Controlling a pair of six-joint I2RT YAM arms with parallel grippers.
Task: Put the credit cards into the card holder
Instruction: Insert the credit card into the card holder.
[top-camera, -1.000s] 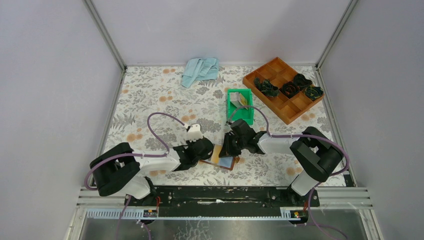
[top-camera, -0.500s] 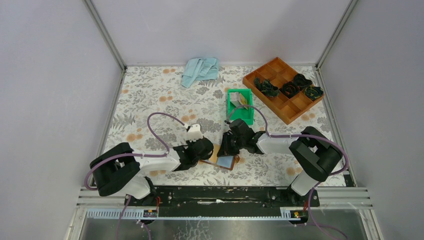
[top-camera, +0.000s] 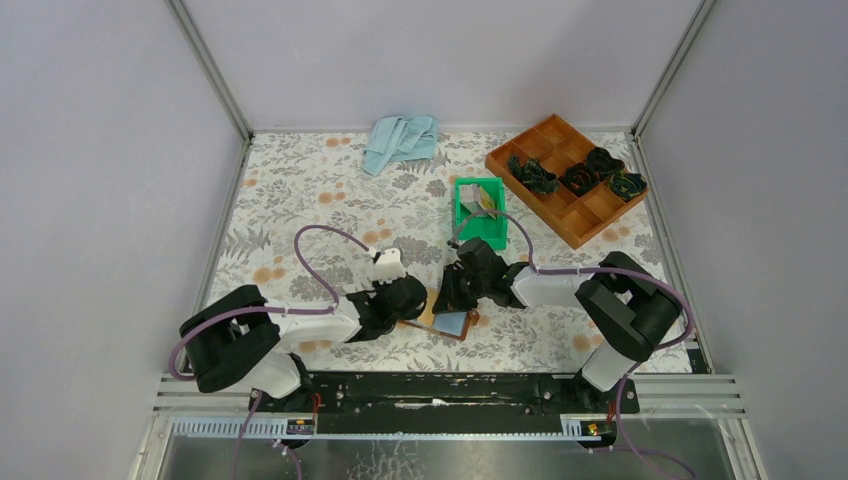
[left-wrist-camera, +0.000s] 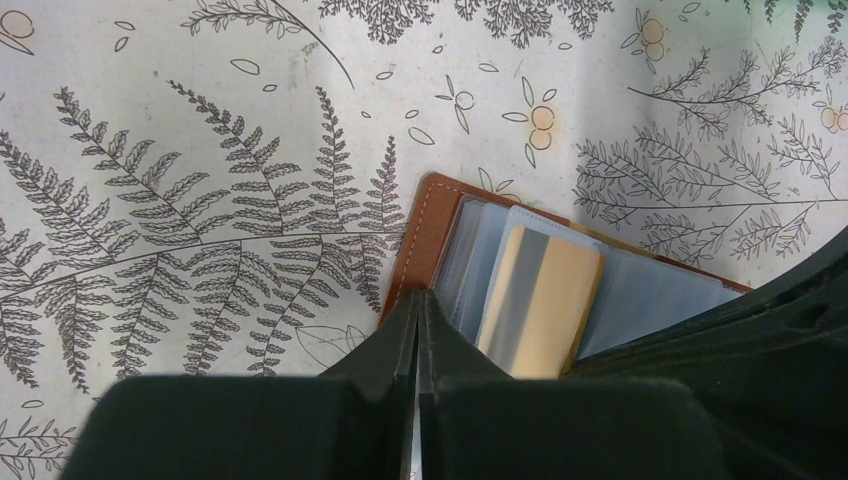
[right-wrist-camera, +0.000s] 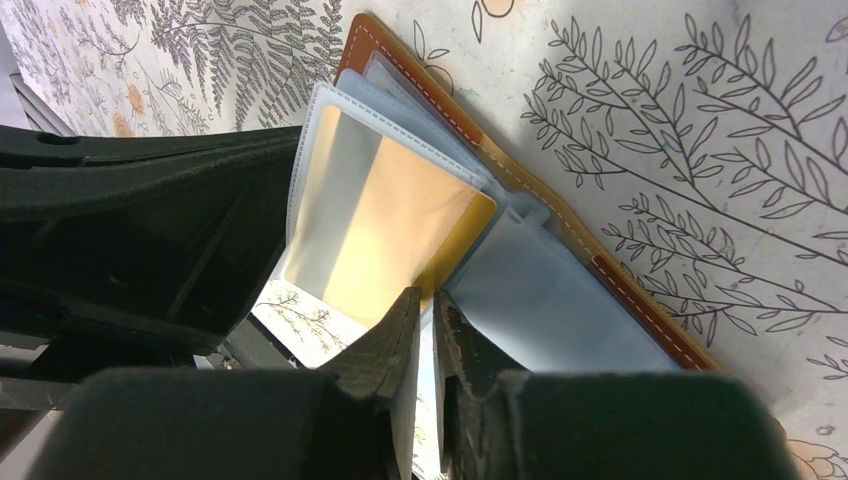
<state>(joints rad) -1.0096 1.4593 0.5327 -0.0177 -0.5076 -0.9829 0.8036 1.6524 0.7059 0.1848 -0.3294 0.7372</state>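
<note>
The brown leather card holder (top-camera: 455, 323) lies open on the patterned table between both arms, its clear sleeves fanned out (right-wrist-camera: 620, 285) (left-wrist-camera: 430, 230). A gold-tan credit card (right-wrist-camera: 390, 200) (left-wrist-camera: 535, 300) sits partway in a clear sleeve. My right gripper (right-wrist-camera: 426, 297) (top-camera: 452, 300) has its tips at that card's lower edge, and table shows through the narrow slit between its jaws. A pale blue-grey leaf (right-wrist-camera: 540, 300) lies beside the tips; I cannot tell whether it is a card or a sleeve. My left gripper (left-wrist-camera: 418, 297) (top-camera: 424, 302) is shut, its tips on the holder's left edge.
A green plastic bin (top-camera: 466, 212) stands just behind the right gripper. An orange-brown wooden compartment tray (top-camera: 556, 207) with dark items is at the back right. A light blue cloth (top-camera: 402, 140) lies at the back centre. Metal posts and grey walls close in the table.
The right arm has edged slightly to the left over the card holder. The left arm and the holder have not visibly moved.
</note>
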